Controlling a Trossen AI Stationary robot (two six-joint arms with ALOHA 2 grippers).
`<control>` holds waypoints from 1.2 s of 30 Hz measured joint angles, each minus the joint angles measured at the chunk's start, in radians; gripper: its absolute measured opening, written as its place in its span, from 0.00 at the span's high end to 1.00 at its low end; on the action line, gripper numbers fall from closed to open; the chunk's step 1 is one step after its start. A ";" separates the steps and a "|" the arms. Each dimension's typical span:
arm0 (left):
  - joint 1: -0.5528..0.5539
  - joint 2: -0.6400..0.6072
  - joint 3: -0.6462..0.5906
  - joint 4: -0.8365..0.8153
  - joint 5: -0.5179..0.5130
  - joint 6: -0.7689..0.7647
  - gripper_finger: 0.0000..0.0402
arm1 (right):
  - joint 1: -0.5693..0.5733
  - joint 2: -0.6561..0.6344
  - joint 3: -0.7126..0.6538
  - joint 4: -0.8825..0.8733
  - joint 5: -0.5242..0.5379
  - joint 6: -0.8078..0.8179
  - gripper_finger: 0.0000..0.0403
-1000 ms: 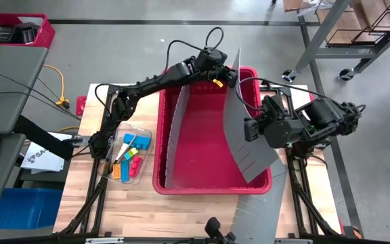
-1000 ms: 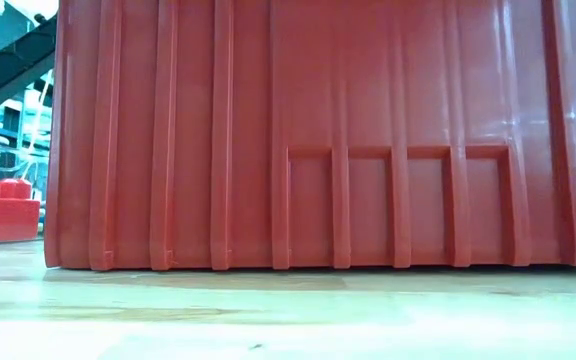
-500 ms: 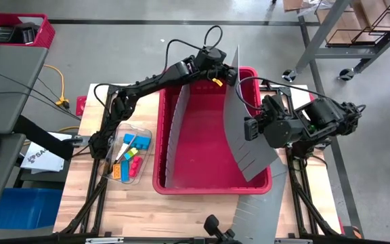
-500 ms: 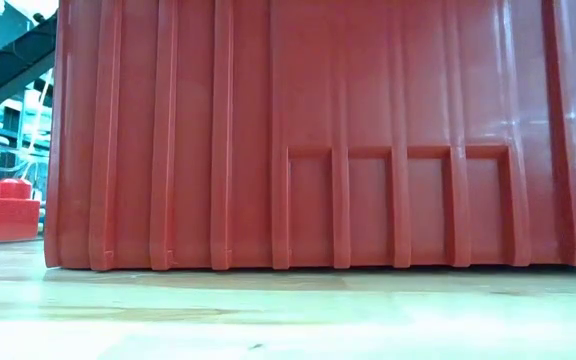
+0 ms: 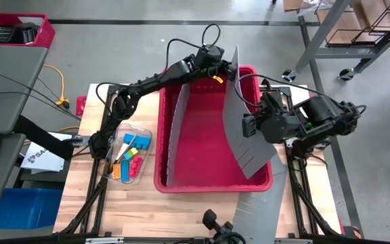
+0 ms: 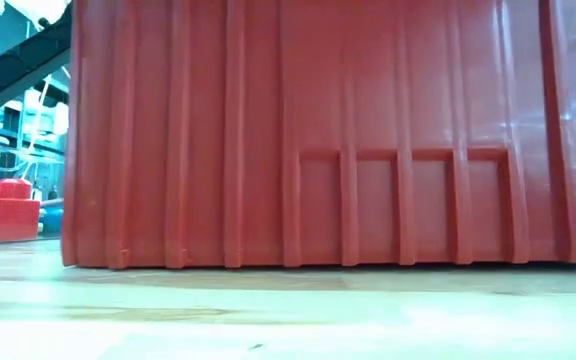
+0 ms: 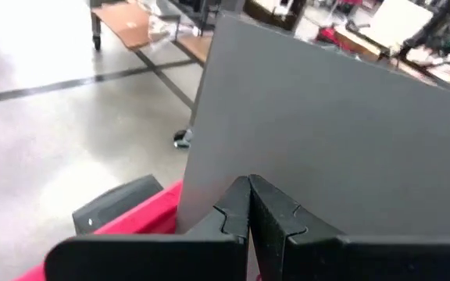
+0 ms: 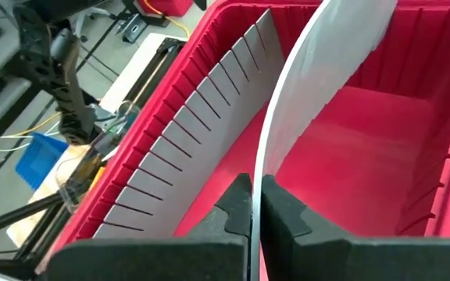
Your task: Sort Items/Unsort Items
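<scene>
While the items [image 5: 128, 160] are sitting bunched together in a small clear tray [image 5: 143, 139] on the counter [image 5: 181, 207], just left of the red bin [image 5: 208, 186], nothing is lying in the bin itself yet, so the sorting proper looks to me hardly begun. What is going on instead is divider work: one slotted grey divider [image 5: 175, 132] is already standing along the bin's left side, and a second grey divider sheet [image 5: 239, 129] is leaning, bowed, across its right half. The left hand [image 7: 248, 204] is shut against that sheet's face near its far end, and the right hand [image 8: 255, 209] is clamping its near edge. Both hands are therefore well apart from the items, with the bin's left wall between them.
</scene>
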 joint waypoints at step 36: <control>0.043 -0.013 -0.034 -0.349 0.054 0.322 1.00 | -0.039 0.066 -0.001 0.000 -0.095 -0.033 1.00</control>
